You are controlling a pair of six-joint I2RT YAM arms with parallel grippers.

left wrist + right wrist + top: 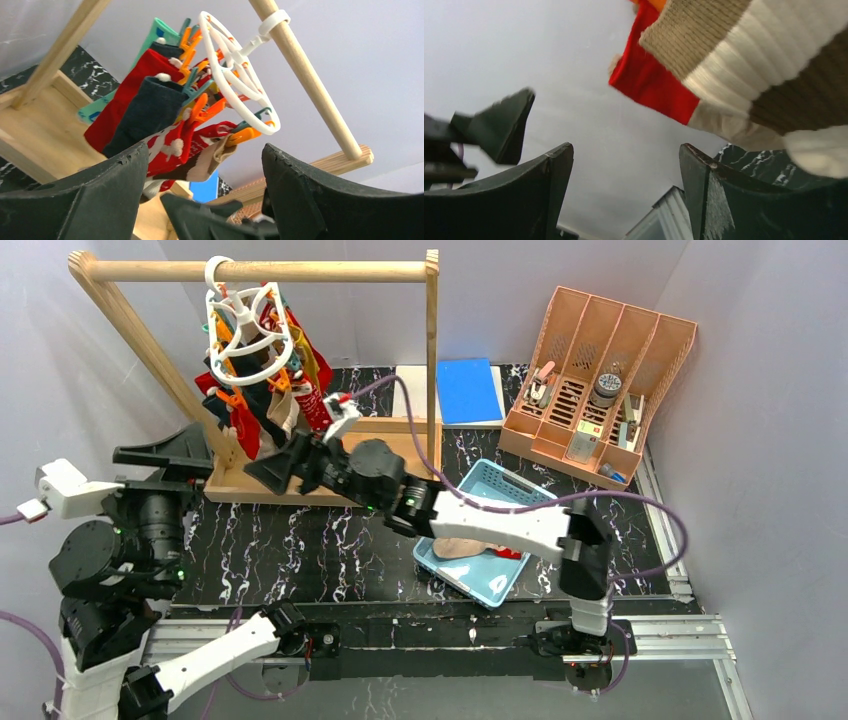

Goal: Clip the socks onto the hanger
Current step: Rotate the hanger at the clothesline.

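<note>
Several socks (131,100) hung clipped on the far-left hanger (243,82); left end effector (205,150) and right end effector (625,146) stood spread, empty.

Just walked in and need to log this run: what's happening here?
Small fabric socks are being clipped to a white plastic ring hanger hung on a light wooden rail; several hang there. The robot's left gripper and right gripper sit near it, open and empty. A beige sock lies in the light blue plastic basket.
</note>
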